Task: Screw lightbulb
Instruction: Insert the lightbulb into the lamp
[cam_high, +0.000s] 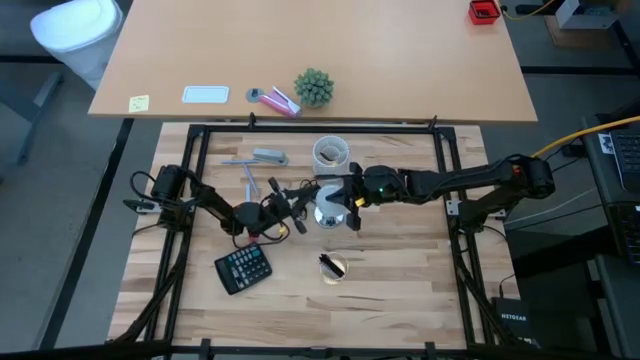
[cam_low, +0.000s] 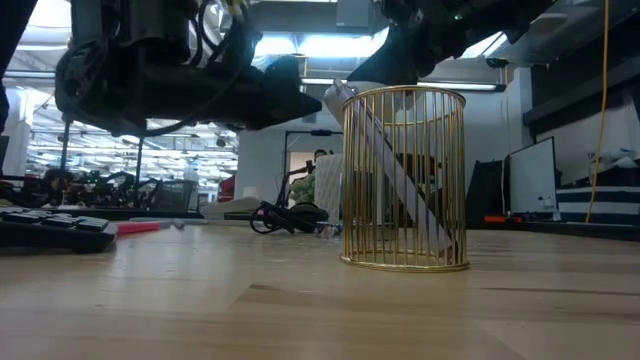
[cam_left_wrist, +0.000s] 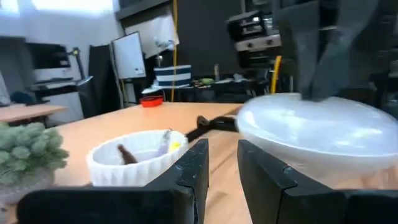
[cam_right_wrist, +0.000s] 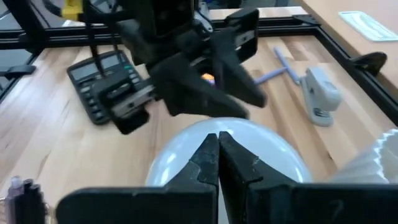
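Observation:
A round, glossy silver-white dome (cam_high: 327, 213), a lamp's shade as far as I can tell, stands at the table's middle between my two grippers. My right gripper (cam_right_wrist: 218, 149) reaches in from the table's right. It is shut and slants down onto the dome's (cam_right_wrist: 267, 155) top. My left gripper (cam_left_wrist: 222, 163) comes in level from the table's left and stops just short of the dome (cam_left_wrist: 311, 137). It is open by a narrow gap with nothing between its fingers. It also shows in the high view (cam_high: 303, 198) and beyond the dome in the right wrist view (cam_right_wrist: 239, 93). The lightbulb is hidden in every view. My right gripper's shut fingertips (cam_left_wrist: 320, 87) stand on the top of the dome (cam_left_wrist: 311, 102), coming from the table's right and slanting down. The dome sits below them, well above the table. I cannot tell more of the touch, since the fingers themselves cover the spot in the right wrist view.
A black calculator (cam_high: 243, 268) lies near left, and a gold wire cup (cam_high: 333, 267) stands toward the near edge. A pale translucent cup (cam_high: 331, 152) and a grey tool (cam_high: 268, 157) sit toward the far side. A black frame (cam_high: 320, 127) borders the table.

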